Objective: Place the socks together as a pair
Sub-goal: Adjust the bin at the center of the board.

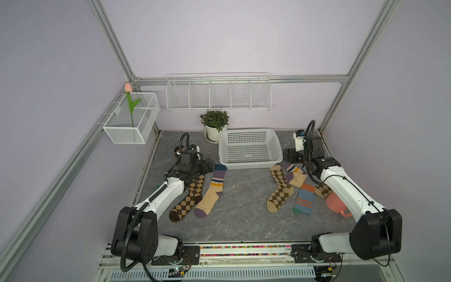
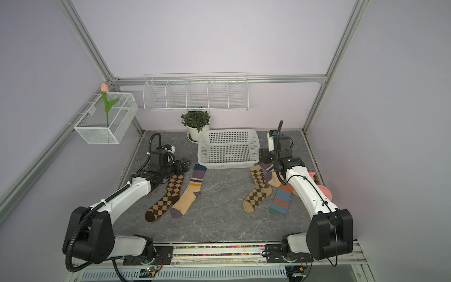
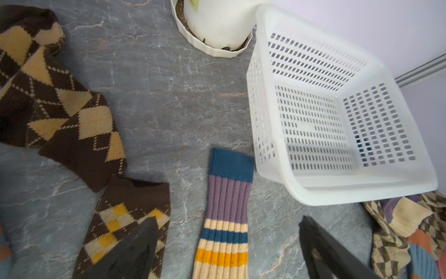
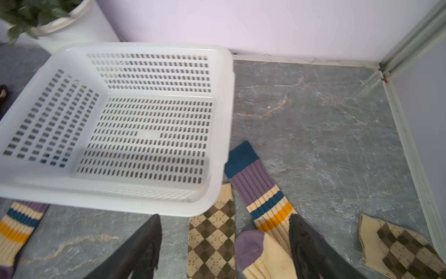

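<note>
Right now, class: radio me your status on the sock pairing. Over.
Left gripper, right gripper open, empty. Cream ribbed sock left, its mate right: unpaired. Tan argyle sock apart from mate.

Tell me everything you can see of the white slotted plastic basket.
The white plastic basket: rectangular, slotted floor and flaring slotted walls, smooth rim. It stands upright with nothing inside, at the back middle of the grey marbled table, beside the white plant pot. The cuff of a tan argyle sock reaches under its front rim; touching cannot be told.
</note>
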Robot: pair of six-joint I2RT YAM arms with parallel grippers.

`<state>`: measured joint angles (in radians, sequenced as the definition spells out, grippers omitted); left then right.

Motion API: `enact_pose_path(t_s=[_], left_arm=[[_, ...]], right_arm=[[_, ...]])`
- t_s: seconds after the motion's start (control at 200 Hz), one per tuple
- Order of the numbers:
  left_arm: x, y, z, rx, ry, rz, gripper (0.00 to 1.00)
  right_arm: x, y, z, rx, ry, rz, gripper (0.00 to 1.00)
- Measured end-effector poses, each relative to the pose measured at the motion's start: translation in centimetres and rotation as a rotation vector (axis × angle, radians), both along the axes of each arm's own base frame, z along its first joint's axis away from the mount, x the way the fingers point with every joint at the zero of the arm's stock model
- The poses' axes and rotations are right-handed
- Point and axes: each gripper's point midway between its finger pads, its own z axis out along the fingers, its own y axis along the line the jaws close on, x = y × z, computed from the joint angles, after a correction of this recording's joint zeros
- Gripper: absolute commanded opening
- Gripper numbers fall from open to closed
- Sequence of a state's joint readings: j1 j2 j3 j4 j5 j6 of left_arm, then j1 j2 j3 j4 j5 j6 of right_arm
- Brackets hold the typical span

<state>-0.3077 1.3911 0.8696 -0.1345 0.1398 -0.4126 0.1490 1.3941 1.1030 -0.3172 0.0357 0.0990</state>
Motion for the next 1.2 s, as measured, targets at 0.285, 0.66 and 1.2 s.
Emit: enact_pose_path(t_s=[0.285,0.66,1.2], left_arm=[[4.3,-5.0,1.9,-0.041,-0.063,-0.061,0.93],[4.9,-5.9,-0.8,-0.081,-0.047,-0.064,0.93],[6.4,-8.9,-1.2,-0.148,-0.052,-0.146,0.92]], right_arm=[[1.2,1.9,-7.8,0.177,0.224,0.061,0.71],[1.9,7.4,-7.9,0.397,0.257,0.216,0.63],[1.4,7.4,-7.5,0.354,0.253,0.194,0.63]])
